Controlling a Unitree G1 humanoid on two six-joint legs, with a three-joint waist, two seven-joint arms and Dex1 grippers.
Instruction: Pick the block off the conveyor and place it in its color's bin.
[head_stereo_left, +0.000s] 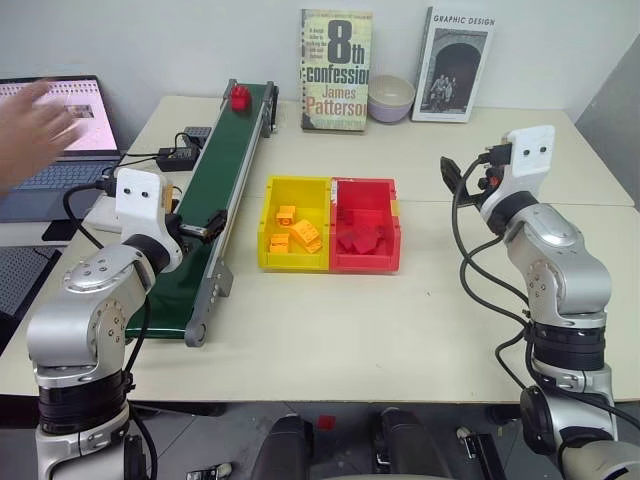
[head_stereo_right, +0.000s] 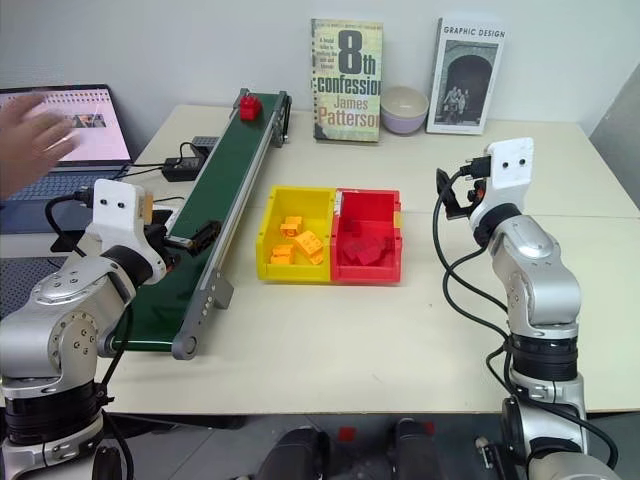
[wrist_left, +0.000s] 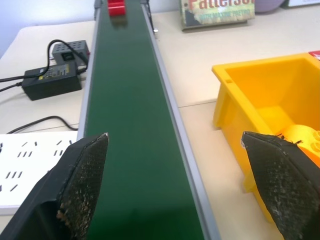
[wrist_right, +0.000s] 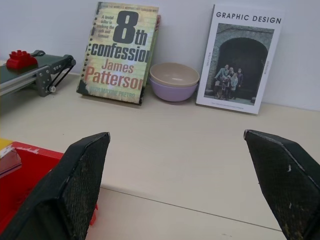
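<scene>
Here the block (head_stereo_left: 240, 96) sits at the far end of the conveyor (head_stereo_left: 215, 190), well apart from both arms. The left pincer (wrist_left: 175, 185) hangs above the near stretch of the belt with its fingers spread wide and nothing between them. The right pincer (wrist_right: 195, 185) is also wide and empty, over the tabletop (head_stereo_left: 450, 300) right of the bin (head_stereo_left: 365, 225). That bin adjoins a yellow tray (head_stereo_left: 295, 225), and red bricks lie in it.

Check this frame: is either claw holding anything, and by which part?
Nothing is held. The left claw is open over the conveyor, the right claw open above the table; the block sits at the belt's far end.
</scene>
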